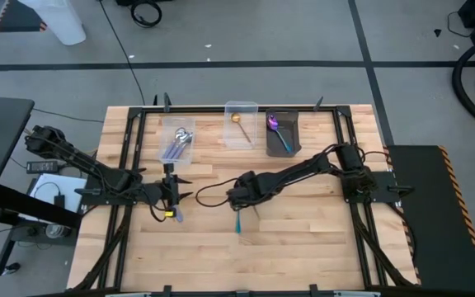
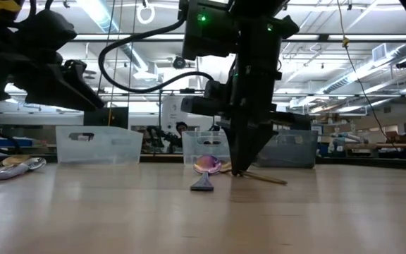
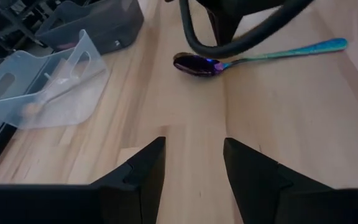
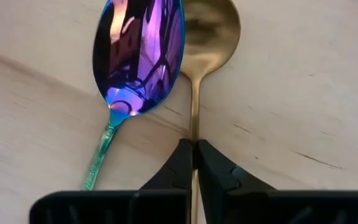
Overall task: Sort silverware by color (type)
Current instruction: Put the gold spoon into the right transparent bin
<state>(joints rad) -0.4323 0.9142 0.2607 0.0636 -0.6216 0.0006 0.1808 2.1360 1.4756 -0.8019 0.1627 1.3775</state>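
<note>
Pale matt wood table [image 4: 303,93], visible grain; purple-blue spoon [image 4: 138,50] glossy mirror-bright metal, gold spoon [image 4: 207,31] duller satin metal; clear bin [image 3: 48,87] smooth translucent plastic.

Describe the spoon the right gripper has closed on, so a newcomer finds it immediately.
Start at the wooden table and find the right gripper near its middle. Two spoons lie side by side there; the gripper is shut on the slim gold metal spoon, not the iridescent purple-blue spoon with a teal handle touching it.
</note>
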